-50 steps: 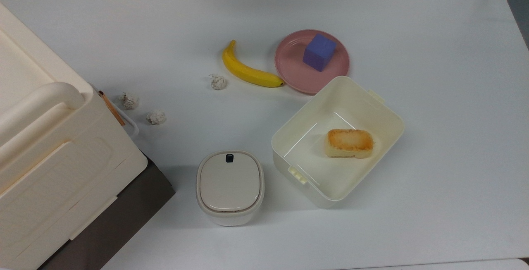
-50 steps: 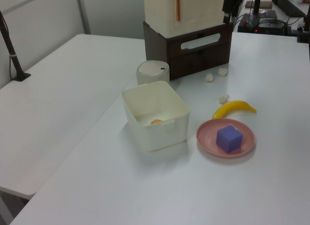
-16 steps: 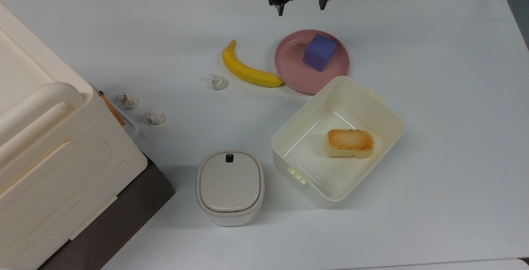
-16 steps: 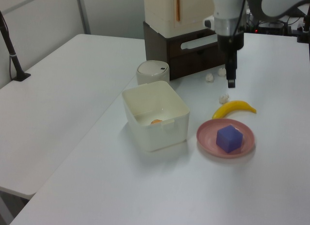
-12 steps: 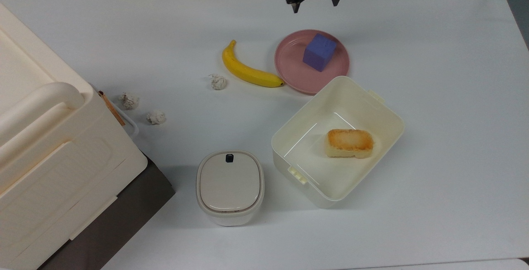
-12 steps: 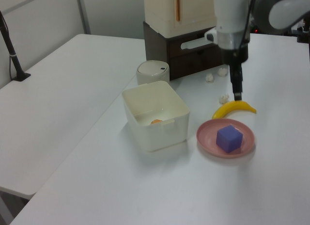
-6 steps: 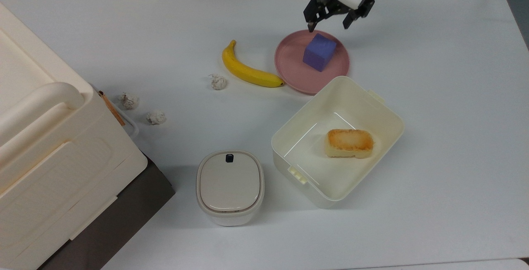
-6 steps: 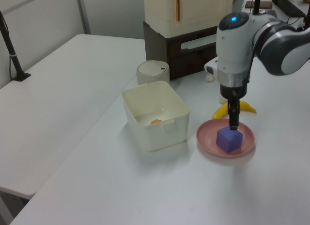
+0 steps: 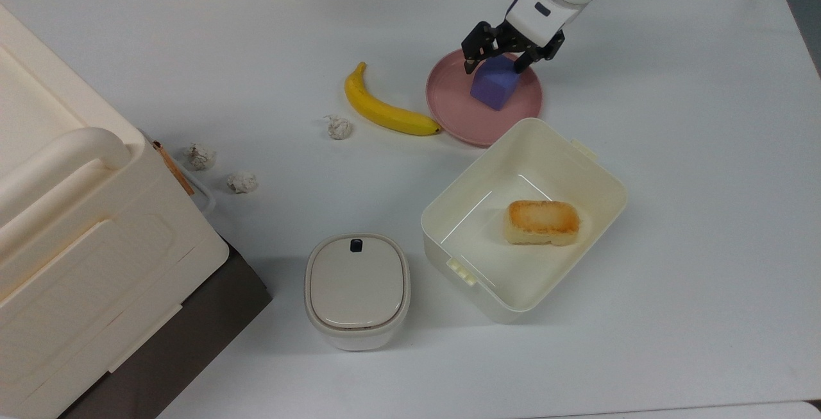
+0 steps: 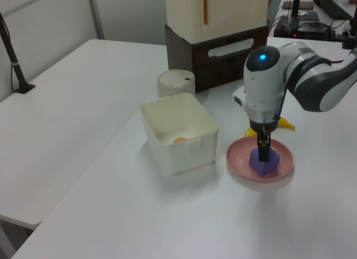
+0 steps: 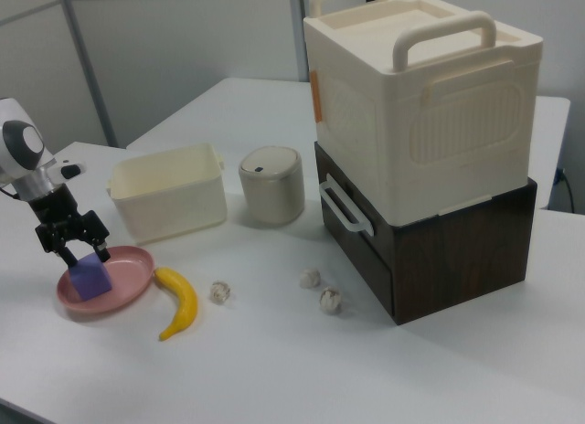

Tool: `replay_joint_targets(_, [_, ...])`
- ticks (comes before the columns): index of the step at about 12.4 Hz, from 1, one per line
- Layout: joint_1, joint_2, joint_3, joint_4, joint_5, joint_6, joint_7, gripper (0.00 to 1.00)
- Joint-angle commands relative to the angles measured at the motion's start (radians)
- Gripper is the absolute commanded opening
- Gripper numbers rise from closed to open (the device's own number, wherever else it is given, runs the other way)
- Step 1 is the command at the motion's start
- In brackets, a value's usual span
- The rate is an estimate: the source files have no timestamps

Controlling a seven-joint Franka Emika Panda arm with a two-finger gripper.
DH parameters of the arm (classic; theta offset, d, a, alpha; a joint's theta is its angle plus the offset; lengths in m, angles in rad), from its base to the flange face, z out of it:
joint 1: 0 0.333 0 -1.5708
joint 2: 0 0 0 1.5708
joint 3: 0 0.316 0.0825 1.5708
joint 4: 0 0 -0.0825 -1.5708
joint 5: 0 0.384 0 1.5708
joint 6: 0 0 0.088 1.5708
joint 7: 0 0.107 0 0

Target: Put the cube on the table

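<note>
The cube sits on the pink plate; my pincer is spread open astride its top, not yet gripping. I judge this the grasp step: next close, lift, carry to bare bench

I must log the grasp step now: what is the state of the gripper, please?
Gripper: open, fingers on either side of the small matte blue-purple cube, which sits on the round pink plate; not closed on it yet.
</note>
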Motion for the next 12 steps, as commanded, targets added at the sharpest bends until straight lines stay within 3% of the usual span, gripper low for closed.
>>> replay_joint_targets(1, [0.028, -0.009, -0.005, -0.033, -0.019, 0.025, 0.034, 1.00])
replay_joint_targets(12, [-0.001, -0.053, -0.005, -0.007, -0.014, -0.004, 0.037, 1.00])
